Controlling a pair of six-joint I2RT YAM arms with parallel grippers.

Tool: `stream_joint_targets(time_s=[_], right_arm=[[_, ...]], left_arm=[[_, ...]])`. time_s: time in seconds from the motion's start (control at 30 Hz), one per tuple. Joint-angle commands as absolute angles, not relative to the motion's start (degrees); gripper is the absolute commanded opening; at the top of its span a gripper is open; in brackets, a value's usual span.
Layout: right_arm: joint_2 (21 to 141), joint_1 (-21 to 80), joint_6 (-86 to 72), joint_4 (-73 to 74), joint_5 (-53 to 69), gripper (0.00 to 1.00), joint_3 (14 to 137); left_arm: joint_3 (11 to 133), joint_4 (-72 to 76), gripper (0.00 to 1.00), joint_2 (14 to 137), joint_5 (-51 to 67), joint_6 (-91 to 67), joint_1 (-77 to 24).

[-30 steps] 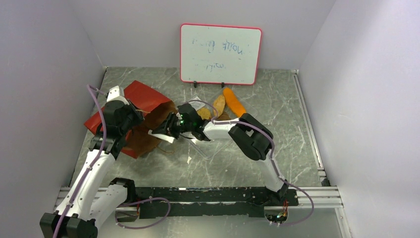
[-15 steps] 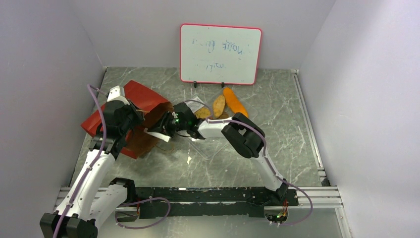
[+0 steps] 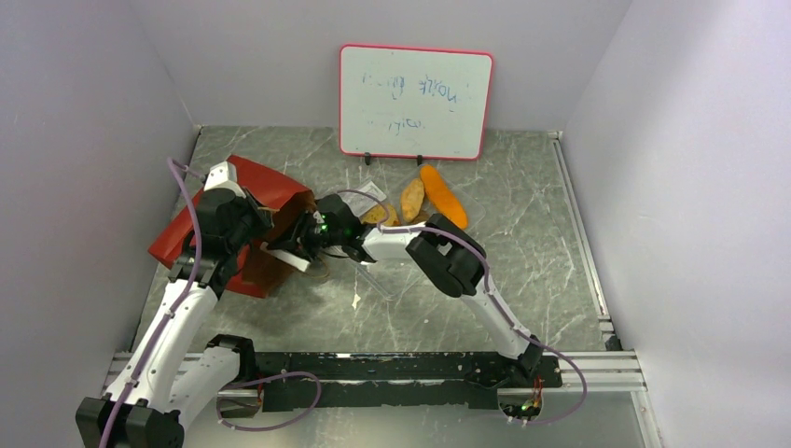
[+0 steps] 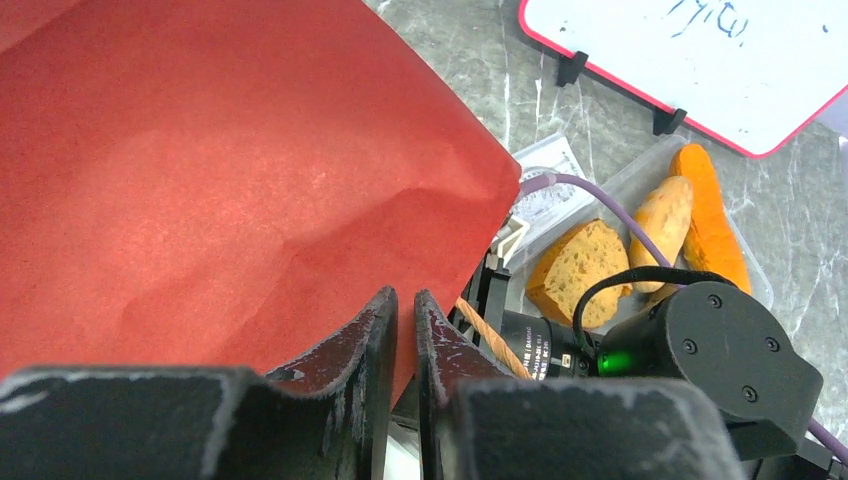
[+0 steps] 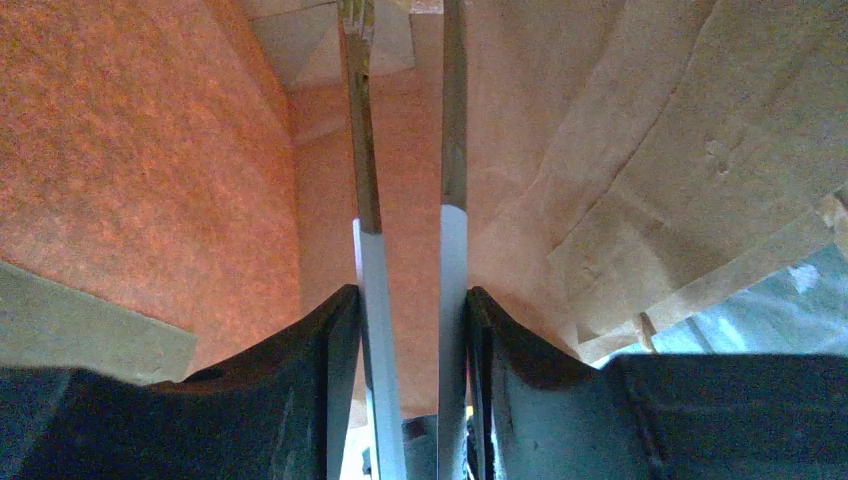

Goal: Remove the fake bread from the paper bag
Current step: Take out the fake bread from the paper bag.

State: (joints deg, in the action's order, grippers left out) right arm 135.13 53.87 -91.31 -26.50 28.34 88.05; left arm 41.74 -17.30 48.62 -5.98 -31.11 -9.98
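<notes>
Here, nearest on the left side: the left gripper (image 4: 405, 300), fingers pressed together on the upper red wall of the paper bag (image 3: 270, 182), close to its mouth.

Next to it, the bag itself, lying on its side on the table (image 3: 522, 243). Long axis about left to right, a little slanted; closed end toward the left wall, open mouth toward the middle of the table. Red outside, brown kraft inside, top side lifted so that the mouth gapes.

Reaching in from the right, through this mouth: the right gripper (image 5: 402, 20). Fingers a little apart, parallel, with a narrow gap. In the right wrist view kraft paper around them, and between them a pair of long tongs, held and reaching into the bag. Impossible to tell from these views whether any bread lies deeper in the bag.

Further back and to the right, just beside the bag mouth: a clear plastic tray (image 4: 610, 178) with four pieces of the fake bread inside, one brown and partly hidden. First the round crusty slice (image 3: 381, 215), then the tan oval roll (image 3: 412, 198), long axis about near to far, touching the orange baguette (image 3: 443, 194) along its side. Baguette slanted, far end to the left, near end to the right.

Farthest, upright against the back wall: a whiteboard (image 3: 415, 101) with a red frame.
</notes>
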Motion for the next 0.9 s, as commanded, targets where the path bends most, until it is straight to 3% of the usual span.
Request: stream_joint_targets(time_s=[0.0,0.07,0.3,0.87], right_arm=[[137.8,54.1,-92.0,-27.6,30.9,0.40,90.7],[138.8,54.1,-91.7,-27.2,32.0,0.39,92.1],[139.2,53.9,-92.0,-29.9,34.0,0.00,91.0],[118.4,50.2,-90.7,-41.9,31.4,0.00,60.7]], left_arm=[[43.0,-18.1,0.07,48.2,-5.3,-31.5,-10.3],[43.0,-18.3,0.07,48.2,-5.8,-31.4,-10.3],[43.0,-19.4,0.07,47.5,-8.1,-32.5,-10.3],[42.8,-20.2,0.08,47.9,-16.7,-37.8,-10.3]])
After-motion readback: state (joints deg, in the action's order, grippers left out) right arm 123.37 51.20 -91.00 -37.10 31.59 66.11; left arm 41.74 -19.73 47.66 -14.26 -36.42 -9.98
